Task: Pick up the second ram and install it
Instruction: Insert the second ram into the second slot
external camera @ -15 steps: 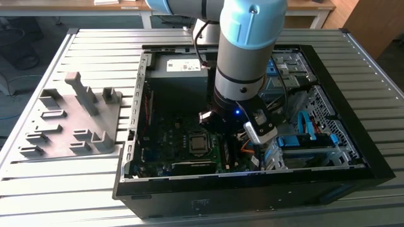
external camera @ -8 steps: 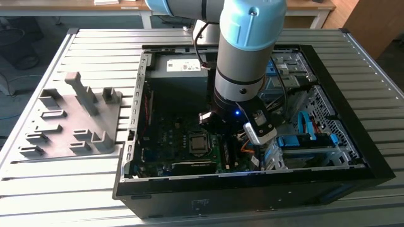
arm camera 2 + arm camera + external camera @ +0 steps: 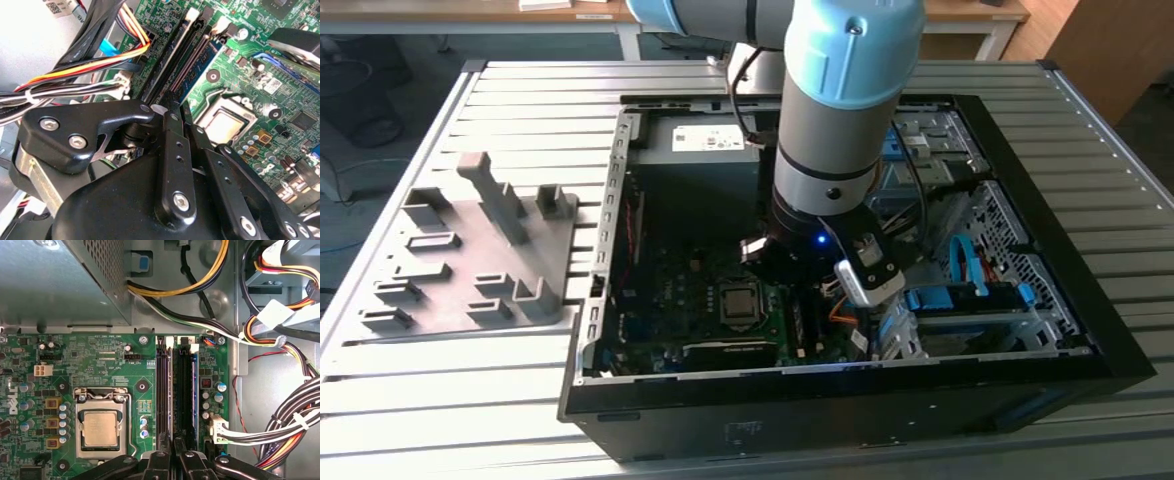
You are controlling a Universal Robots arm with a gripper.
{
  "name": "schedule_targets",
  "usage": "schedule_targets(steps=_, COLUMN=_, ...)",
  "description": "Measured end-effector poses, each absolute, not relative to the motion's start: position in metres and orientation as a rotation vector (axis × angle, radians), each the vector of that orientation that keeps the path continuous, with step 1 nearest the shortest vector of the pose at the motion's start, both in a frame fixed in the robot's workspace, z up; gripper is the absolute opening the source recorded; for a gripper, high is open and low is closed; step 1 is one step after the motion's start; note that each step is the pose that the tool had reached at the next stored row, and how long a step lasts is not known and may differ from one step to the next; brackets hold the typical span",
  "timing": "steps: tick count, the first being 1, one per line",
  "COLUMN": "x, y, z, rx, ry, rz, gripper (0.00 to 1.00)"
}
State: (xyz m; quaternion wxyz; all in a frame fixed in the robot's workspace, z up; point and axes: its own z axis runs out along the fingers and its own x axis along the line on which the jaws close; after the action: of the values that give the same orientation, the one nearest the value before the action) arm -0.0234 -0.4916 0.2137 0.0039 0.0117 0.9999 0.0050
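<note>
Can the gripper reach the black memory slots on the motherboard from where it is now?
Probably yes. In the first wrist view the gripper sits directly at the black memory slots with nothing between them, and the cable bundles lie off to the side, past the board's edge.

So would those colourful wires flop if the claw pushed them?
Probably they'd bend, not snap: the wires curve loosely beside the board. They'd likely move together, since a white tie bundles them. They look light, though the plug might hold some back.
</note>
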Motion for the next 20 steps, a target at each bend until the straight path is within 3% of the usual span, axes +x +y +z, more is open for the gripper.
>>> schedule_targets(steps=20, x=-0.0234, y=-0.4917, z=0.2058, rx=0.037, ry=3.134, rz=0.015, gripper=0.14)
